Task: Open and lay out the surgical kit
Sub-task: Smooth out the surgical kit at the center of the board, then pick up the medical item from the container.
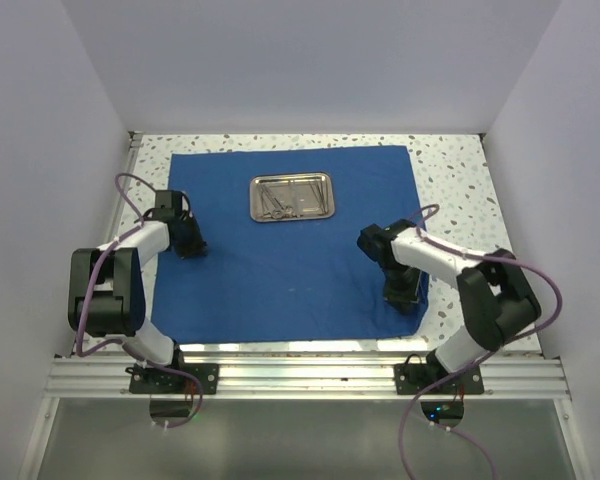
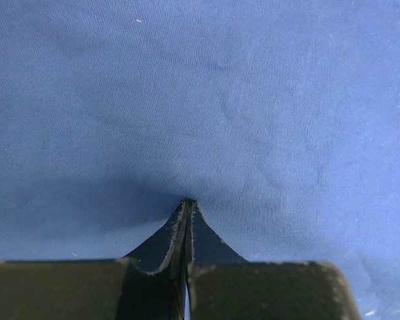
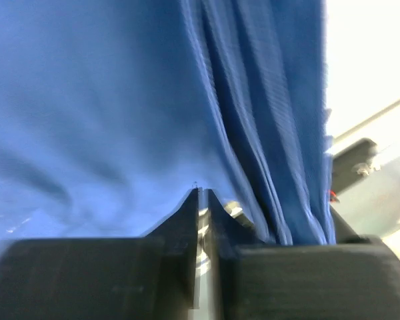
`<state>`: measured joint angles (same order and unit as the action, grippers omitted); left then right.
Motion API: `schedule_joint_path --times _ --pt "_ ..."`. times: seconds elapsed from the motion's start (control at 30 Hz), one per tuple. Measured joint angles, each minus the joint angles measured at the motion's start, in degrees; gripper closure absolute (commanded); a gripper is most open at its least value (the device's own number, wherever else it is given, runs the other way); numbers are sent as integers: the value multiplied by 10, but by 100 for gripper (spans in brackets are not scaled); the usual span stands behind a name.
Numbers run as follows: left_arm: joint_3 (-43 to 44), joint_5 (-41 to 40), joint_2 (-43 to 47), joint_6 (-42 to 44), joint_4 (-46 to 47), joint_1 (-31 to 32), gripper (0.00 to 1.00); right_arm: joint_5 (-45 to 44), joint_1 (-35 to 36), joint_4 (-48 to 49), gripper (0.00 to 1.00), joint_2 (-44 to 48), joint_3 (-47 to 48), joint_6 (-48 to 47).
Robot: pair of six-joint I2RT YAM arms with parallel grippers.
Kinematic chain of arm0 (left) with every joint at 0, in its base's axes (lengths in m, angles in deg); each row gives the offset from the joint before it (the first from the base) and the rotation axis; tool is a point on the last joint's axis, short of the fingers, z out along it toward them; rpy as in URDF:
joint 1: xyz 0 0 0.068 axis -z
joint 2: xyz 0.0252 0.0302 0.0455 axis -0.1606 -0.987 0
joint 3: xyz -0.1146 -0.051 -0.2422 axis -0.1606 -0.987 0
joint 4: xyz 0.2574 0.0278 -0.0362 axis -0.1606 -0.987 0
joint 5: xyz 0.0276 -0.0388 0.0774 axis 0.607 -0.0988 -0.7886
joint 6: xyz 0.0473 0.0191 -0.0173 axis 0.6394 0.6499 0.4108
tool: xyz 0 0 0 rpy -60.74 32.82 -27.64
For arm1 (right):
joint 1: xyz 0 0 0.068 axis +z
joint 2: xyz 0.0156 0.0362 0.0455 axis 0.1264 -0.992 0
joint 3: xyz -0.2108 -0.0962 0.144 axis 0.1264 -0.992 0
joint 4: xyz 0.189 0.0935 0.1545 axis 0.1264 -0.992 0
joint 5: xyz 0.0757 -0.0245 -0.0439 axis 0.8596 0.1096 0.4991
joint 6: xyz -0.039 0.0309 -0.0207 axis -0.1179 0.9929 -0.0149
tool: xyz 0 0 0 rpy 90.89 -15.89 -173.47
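The royal-blue cloth (image 1: 280, 270) lies spread open on the table. The steel tray (image 1: 324, 211) stands on its far middle with thin silver instruments (image 1: 280, 198) inside. My left gripper (image 1: 188, 246) is on the cloth's left part. In the left wrist view its jaws (image 2: 188, 204) are shut, with the tips touching flat cloth (image 2: 207, 87). My right gripper (image 1: 402, 296) is at the cloth's front right corner. In the blurred right wrist view its jaws (image 3: 203, 193) are shut on the cloth (image 3: 107, 100), which bunches into long folds (image 3: 267, 120) beside the right finger.
The speckled white tabletop (image 1: 460, 190) shows round the cloth at the back and right. White walls enclose the table on three sides. An aluminium rail (image 1: 310, 375) runs along the near edge, with both arm bases on it.
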<state>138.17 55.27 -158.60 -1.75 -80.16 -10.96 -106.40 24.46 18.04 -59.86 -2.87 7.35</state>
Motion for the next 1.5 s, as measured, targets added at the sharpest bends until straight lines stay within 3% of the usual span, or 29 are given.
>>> schedule_joint_path --times 0.03,0.07,0.1,0.2,0.33,0.43,0.5,0.53,0.6,0.63,0.7,0.8,0.83,0.9,0.93,1.07,1.13,1.3,1.33,1.43,1.5 --pt "0 0 0 0 0 0 100 -17 -5 -17 64 18 1 15" --pt "0 -1 0 0 0 0 100 -37 -10 -34 31 38 2 30" --pt "0 -1 0 -2 0 0 100 -54 -16 -45 16 57 4 40" --pt "0 -4 -2 -5 0 0 100 -99 -41 -72 6 130 17 68" --pt "2 -11 -3 -8 -2 0 100 -117 -64 -82 6 214 35 58" --pt "5 -31 -3 -10 -7 3 100 -88 -64 -31 7 263 35 12" --pt "9 -52 -3 -13 -16 3 91 -52 -64 24 7 268 36 -20" --pt "12 -63 -3 -13 -20 3 72 -35 -64 50 7 260 40 -35" --pt "18 -81 -3 -16 -30 0 56 -5 -64 85 7 211 72 -66" --pt "22 -85 -3 -18 -34 -4 43 11 -64 111 7 169 104 -85" --pt "31 -90 -8 -21 -39 -16 36 34 -64 151 7 102 159 -115" --pt "59 -91 -29 -23 -54 -32 35 60 -64 196 12 -9 275 -163" --pt "71 -91 -37 -23 -59 -36 35 68 -64 208 16 -46 320 -178" --pt "90 -89 -42 -23 -63 -38 36 82 -64 229 34 -109 401 -205" --pt "101 -87 -42 -23 -66 -38 37 85 -64 228 53 -142 447 -215" --pt "131 -77 -38 -23 -69 -37 38 107 -64 224 91 -268 620 -240" --pt "132 -74 -29 -23 -74 -37 39 115 -63 210 98 -336 705 -244" --pt "118 -74 6 -20 -89 -38 40 125 -63 188 93 -447 801 -243" --pt "111 -74 16 -18 -90 -37 41 125 -63 179 79 -463 810 -241" --pt "93 -74 35 -16 -96 -37 41 124 -64 165 61 -496 830 -233" --pt "86 -74 41 -13 -100 -37 41 124 -65 162 60 -508 835 -230"
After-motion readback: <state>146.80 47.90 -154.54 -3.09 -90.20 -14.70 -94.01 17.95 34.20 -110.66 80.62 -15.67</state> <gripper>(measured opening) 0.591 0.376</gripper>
